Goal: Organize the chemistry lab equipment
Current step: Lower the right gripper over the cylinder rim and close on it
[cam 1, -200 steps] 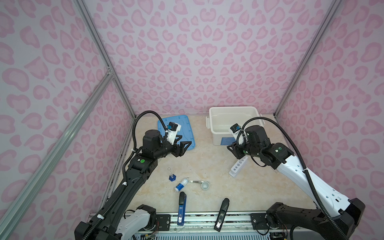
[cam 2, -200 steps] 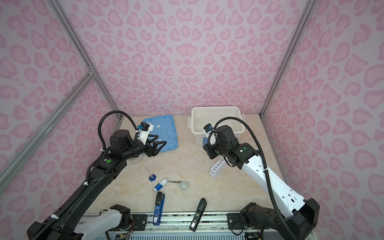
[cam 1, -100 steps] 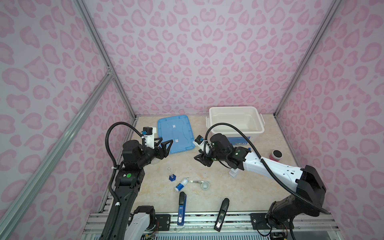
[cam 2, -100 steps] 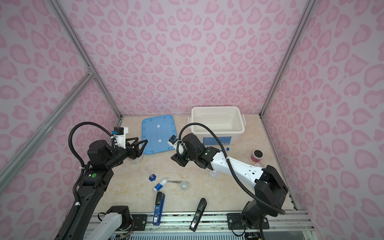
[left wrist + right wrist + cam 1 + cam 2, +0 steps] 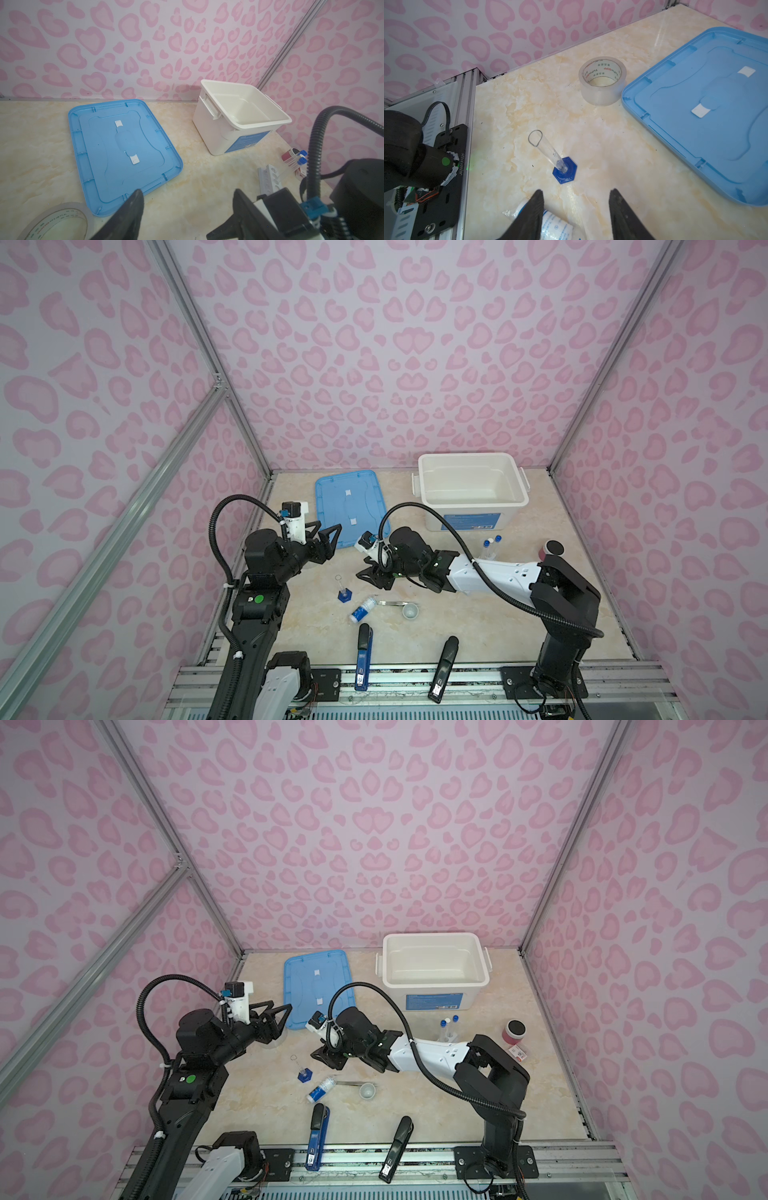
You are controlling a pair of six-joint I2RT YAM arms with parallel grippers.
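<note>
The blue-based clear cylinder [image 5: 550, 153] stands upright on the table, just ahead of my open right gripper [image 5: 576, 197]. The white-and-blue bottle [image 5: 556, 224] lies on its side under one right finger, and I cannot tell whether they touch. In both top views the metal tweezers [image 5: 392, 603] and the tiny white cup [image 5: 410, 611] lie beside the bottle [image 5: 363, 609]. Capped test tubes [image 5: 490, 545] stand in the white holed rack [image 5: 270, 180], partly hidden by my right arm. My left gripper [image 5: 188, 199] hovers open and empty near the blue lid [image 5: 124, 145].
An open white bin [image 5: 471, 489] stands at the back right. A clear tape roll [image 5: 602, 81] sits by the lid's corner. A red jar with a black top [image 5: 552, 549] is at the right. Blue [image 5: 363, 655] and black [image 5: 444, 659] stapler-like tools lie at the front edge.
My right gripper has swung from the rack by the bin leftward and down to the cylinder and bottle, opening a little. My left arm has drawn back to the left.
</note>
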